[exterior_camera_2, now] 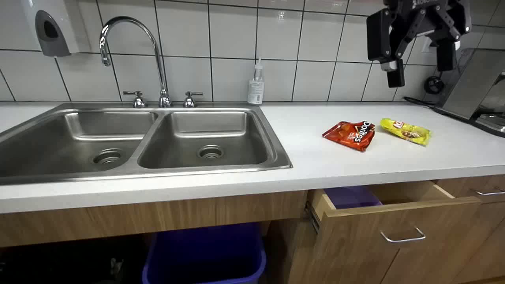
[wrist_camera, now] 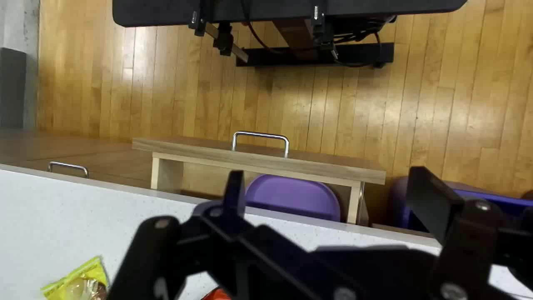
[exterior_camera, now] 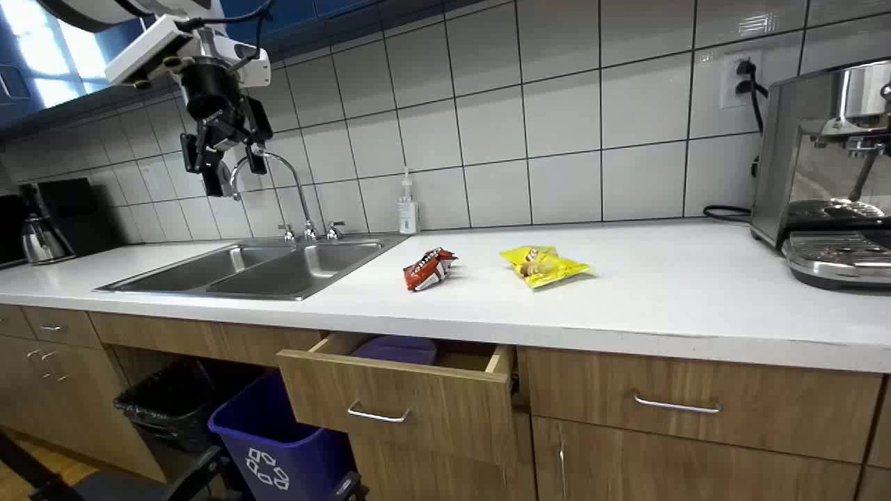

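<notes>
- Tough look from the wrist: the gripper [exterior_camera_2: 421, 69] fills the bottom of that view, blotting out a big stretch of the countertop [exterior_camera: 668, 271], and just a red scrap of the Doritos bag [exterior_camera_2: 353, 136] peeks out behind it.
- The yellow bag [exterior_camera_2: 405, 131] gets clipped there too, sliced by the bottom border.
- In an exterior view, the top of the gripper runs out of the picture.
- In the open drawer [exterior_camera: 397, 400], a purple item [wrist_camera: 291, 196] sits partly under the countertop's front edge; hard to say what it is.
- The fingers [exterior_camera_2: 446, 55] are spread wide, nothing between them!
- And the Doritos bag? Well below the gripper, untouched, roughly midway between the countertop's front and back edges, between the sink [exterior_camera_2: 132, 170] and the yellow bag.
- The yellow bag lies near it, toward the coffee machine [exterior_camera: 825, 170], likewise well under the fingers.
</notes>
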Robot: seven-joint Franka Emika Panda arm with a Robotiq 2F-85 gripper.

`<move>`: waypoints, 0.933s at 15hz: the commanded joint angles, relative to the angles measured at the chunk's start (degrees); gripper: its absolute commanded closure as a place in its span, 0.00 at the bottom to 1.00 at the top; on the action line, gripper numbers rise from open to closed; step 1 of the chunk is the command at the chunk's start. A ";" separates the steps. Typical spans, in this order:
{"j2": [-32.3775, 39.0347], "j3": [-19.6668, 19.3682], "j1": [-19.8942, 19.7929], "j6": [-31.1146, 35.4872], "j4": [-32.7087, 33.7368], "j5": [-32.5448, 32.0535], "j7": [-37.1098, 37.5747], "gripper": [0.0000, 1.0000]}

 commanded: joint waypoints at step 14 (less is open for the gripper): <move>-0.46 -3.22 2.74 6.67 -3.37 -2.42 1.56 0.00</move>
